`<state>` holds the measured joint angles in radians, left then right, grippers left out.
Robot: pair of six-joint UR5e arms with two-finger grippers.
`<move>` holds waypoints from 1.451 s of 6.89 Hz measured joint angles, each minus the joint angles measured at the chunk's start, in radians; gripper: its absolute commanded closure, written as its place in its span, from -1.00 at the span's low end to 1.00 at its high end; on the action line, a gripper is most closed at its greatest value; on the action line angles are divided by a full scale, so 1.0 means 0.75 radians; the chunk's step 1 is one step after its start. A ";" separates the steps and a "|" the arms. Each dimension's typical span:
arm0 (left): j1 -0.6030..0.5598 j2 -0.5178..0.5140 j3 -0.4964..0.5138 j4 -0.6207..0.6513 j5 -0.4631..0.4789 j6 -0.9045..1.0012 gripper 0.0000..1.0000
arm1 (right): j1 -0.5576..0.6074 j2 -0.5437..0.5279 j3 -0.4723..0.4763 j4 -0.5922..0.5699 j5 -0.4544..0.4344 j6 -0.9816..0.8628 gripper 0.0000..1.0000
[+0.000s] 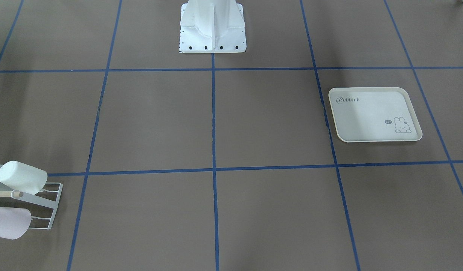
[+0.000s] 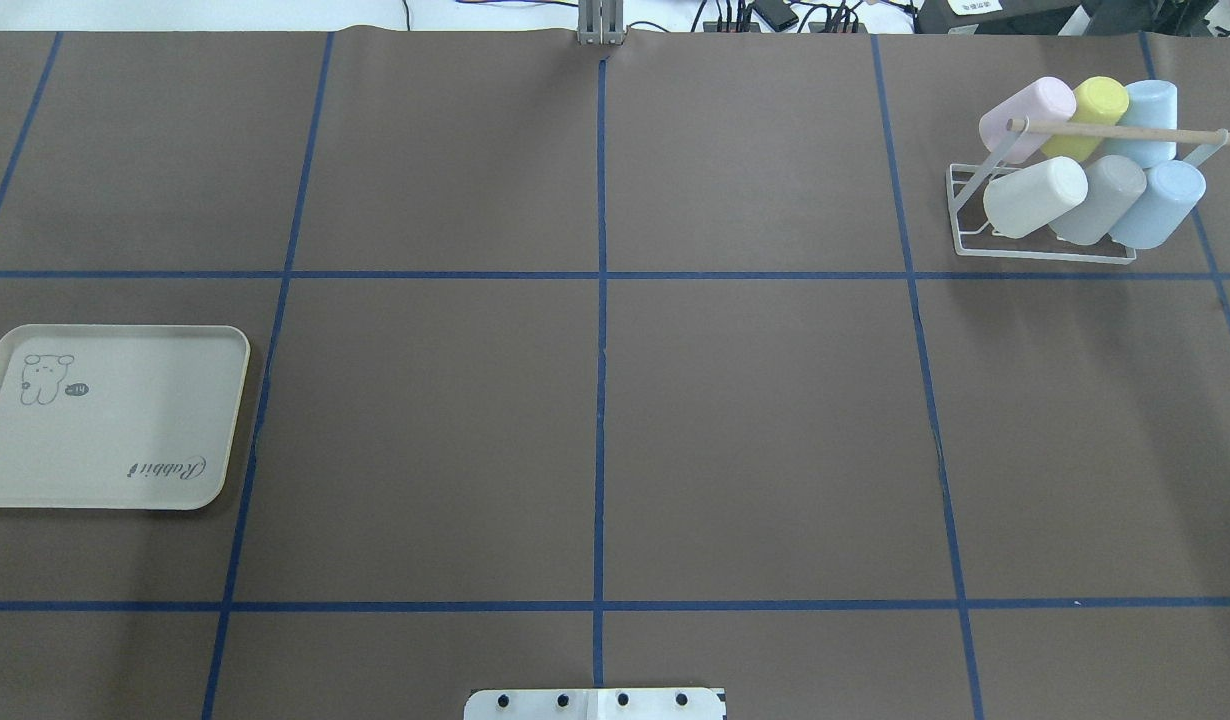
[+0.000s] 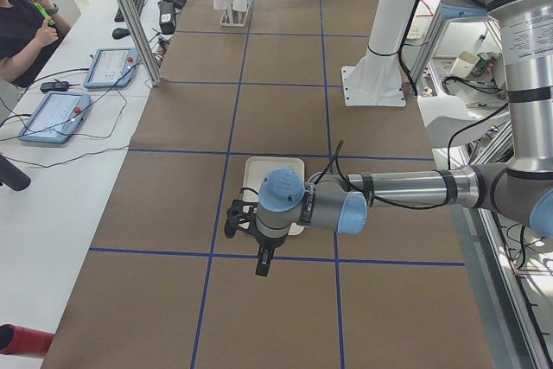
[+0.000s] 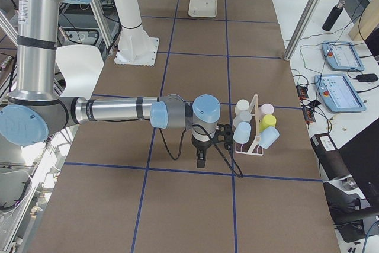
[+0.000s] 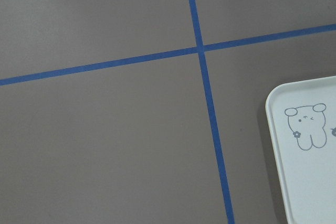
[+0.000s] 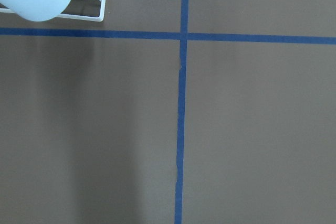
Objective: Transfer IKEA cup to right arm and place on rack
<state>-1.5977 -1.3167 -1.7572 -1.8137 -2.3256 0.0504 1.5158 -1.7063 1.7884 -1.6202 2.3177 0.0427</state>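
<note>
The white wire rack [image 2: 1045,255] with its wooden dowel [image 2: 1115,131] stands at the table's far right corner and holds several pastel IKEA cups, among them a white one [image 2: 1035,195], a grey one [image 2: 1103,198] and a pink one [image 2: 1025,118]. The front view catches the rack [image 1: 54,205] at its left edge. The right arm [image 4: 112,111] reaches out high, its gripper [image 4: 200,151] just beside the rack [image 4: 256,146]. My left gripper [image 3: 235,219] hovers beside the cream tray [image 3: 259,170]. Neither wrist view shows fingers, so I cannot tell either gripper's state.
The rabbit-print tray [image 2: 115,420] lies bare at the table's left side. The robot's white base [image 1: 212,26] stands at the middle of the near edge. A person [image 3: 22,23] sits at a side bench with control tablets [image 3: 56,114].
</note>
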 measured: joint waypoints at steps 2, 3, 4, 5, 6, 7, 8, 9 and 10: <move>0.008 0.023 -0.036 0.055 0.008 0.003 -1.00 | -0.026 0.000 0.004 0.003 0.002 0.003 -1.00; 0.019 0.027 -0.045 0.122 0.009 0.007 -1.00 | -0.032 -0.001 0.005 0.004 0.002 0.004 -1.00; 0.025 0.028 -0.068 0.190 0.010 0.012 -1.00 | -0.035 -0.001 0.006 0.004 0.001 0.003 -1.00; 0.027 0.028 -0.092 0.221 0.009 0.013 -1.00 | -0.036 -0.001 0.006 0.004 0.000 0.004 -1.00; 0.028 0.025 -0.103 0.232 0.006 0.013 -1.00 | -0.037 -0.001 0.006 0.004 0.000 0.003 -1.00; 0.029 0.023 -0.106 0.234 0.004 0.013 -1.00 | -0.038 -0.001 0.006 0.004 0.000 0.003 -1.00; 0.030 0.022 -0.107 0.233 0.003 0.013 -1.00 | -0.040 -0.001 0.007 0.004 0.000 0.003 -1.00; 0.030 0.021 -0.106 0.232 0.001 0.013 -1.00 | -0.045 -0.001 0.008 0.005 0.000 0.002 -1.00; 0.029 0.021 -0.105 0.232 0.001 0.013 -1.00 | -0.054 0.000 0.009 0.006 0.000 0.002 -1.00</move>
<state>-1.5756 -1.3007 -1.8358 -1.6397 -2.3250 0.0598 1.4754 -1.7065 1.7955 -1.6155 2.3179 0.0445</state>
